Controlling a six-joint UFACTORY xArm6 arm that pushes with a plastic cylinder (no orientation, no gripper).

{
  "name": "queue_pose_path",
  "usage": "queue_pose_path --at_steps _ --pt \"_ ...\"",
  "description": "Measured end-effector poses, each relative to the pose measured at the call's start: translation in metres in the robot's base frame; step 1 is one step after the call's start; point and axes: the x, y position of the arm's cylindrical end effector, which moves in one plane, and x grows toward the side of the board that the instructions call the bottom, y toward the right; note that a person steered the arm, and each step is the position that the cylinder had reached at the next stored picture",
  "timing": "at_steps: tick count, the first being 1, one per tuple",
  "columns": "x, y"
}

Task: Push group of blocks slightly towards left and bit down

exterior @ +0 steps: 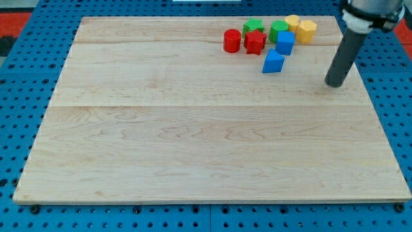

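Observation:
A group of blocks lies near the view's top right of the wooden board. It holds a red cylinder, a red star, a green star, a green block, a blue cube, a blue wedge-like block, a yellow block and a yellow hexagon. My tip rests on the board to the right of the group and a little below it, apart from every block. The blue wedge-like block is the nearest one, to the tip's left.
The board lies on a blue pegboard surface that shows on all sides. The dark rod rises from the tip toward the view's top right corner.

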Motion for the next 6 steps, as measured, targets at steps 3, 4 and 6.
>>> queue_pose_path --at_steps 3,4,6 --pt "-0.152 0.031" --pt "-0.164 0.004" --pt "-0.154 -0.047"
